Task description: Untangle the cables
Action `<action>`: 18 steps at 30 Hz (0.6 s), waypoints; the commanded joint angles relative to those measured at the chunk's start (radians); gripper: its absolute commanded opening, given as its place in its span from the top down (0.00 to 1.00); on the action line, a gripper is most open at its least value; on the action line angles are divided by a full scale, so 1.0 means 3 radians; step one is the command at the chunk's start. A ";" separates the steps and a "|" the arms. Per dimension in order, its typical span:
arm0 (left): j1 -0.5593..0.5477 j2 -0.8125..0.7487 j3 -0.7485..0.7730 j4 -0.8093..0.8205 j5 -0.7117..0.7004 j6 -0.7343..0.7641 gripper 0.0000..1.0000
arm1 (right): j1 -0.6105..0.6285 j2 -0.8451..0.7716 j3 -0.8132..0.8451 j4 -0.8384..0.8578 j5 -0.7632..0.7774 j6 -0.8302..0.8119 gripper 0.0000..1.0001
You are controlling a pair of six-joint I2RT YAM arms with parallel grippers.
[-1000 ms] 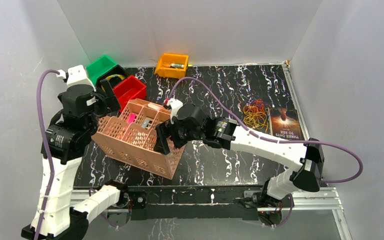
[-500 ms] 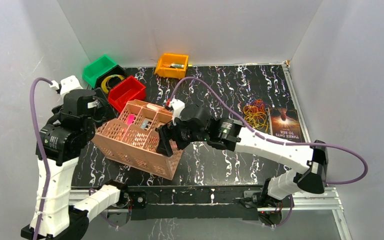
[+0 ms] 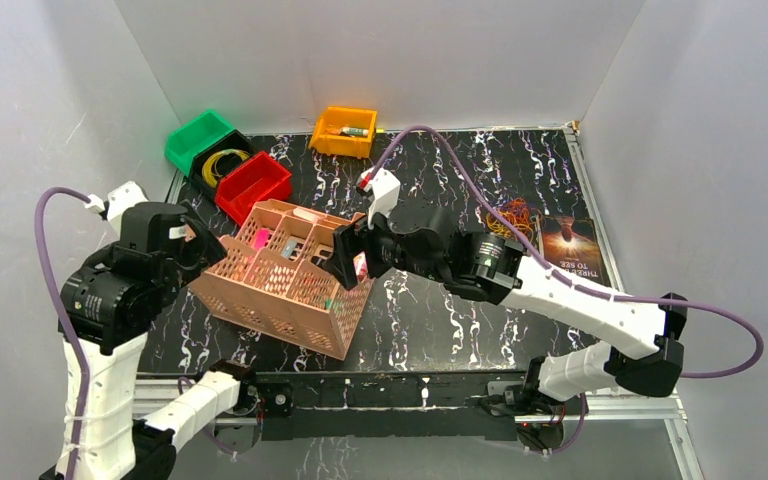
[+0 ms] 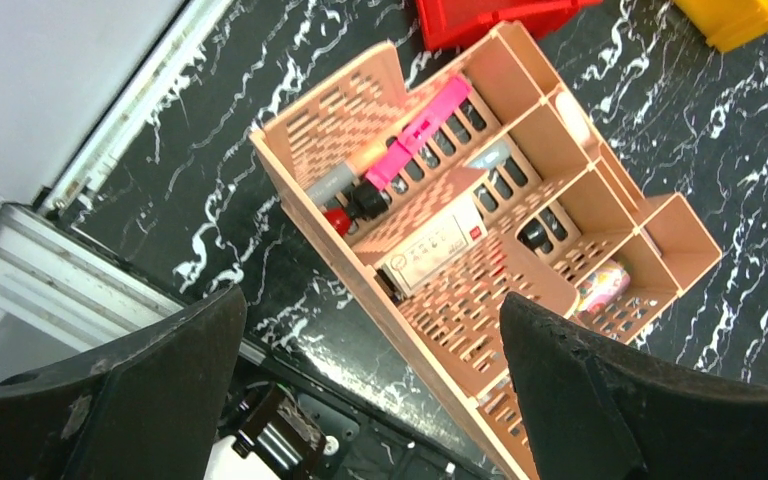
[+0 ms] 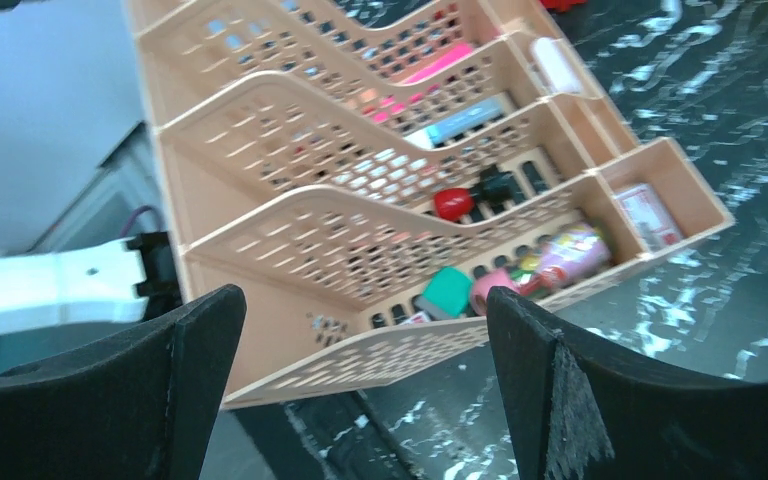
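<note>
Cables [image 3: 516,216] lie in an orange, yellow and purple tangle on the black marbled surface [image 3: 440,320]. In the top view they are toward the right, just beside a book [image 3: 570,247] and partly hidden by the right arm. A yellow coil [image 3: 222,160] sits in a black bin [image 3: 197,170] between a green bin [image 3: 195,133] and a red bin [image 3: 255,185]. An orange bin [image 3: 345,130] at the back holds something too small to tell. A pink basket [image 3: 280,285] with several compartments stands left of centre. The left end effector [image 3: 205,243] is at its left end and the right end effector [image 3: 347,255] at its right end.

In the left wrist view, the left end effector [image 4: 370,305] has its fingers spread wide, holding nothing. Below it, the basket [image 4: 650,230] holds a pink marker [image 4: 415,130] in one compartment and a white labelled box [image 4: 430,245] in the next.

In the right wrist view, the right end effector [image 5: 360,300] is likewise wide apart and empty. The basket [image 5: 290,260] holds a red-capped item [image 5: 455,203], a teal piece [image 5: 447,292], a pinkish tube [image 5: 560,255] and a small box [image 5: 650,210].
</note>
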 commanded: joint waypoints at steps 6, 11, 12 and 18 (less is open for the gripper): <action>0.0020 -0.0161 -0.0888 -0.0097 0.0639 -0.0473 0.02 | -0.0093 0.0171 0.0120 -0.0309 0.0942 -0.0233 0.02; 0.0023 -0.0409 -0.1110 0.0268 0.0657 -0.0513 0.02 | -0.0358 0.0158 -0.0084 -0.0204 0.0542 -0.0162 0.02; 0.0024 -0.0434 -0.1148 0.0401 0.0670 -0.0500 0.02 | -0.0419 0.0160 -0.0119 -0.0189 0.0451 -0.0160 0.02; 0.0024 -0.0357 -0.1295 0.0758 0.0576 -0.0413 0.02 | -0.0630 0.0311 -0.0191 -0.0254 0.0065 -0.0265 0.02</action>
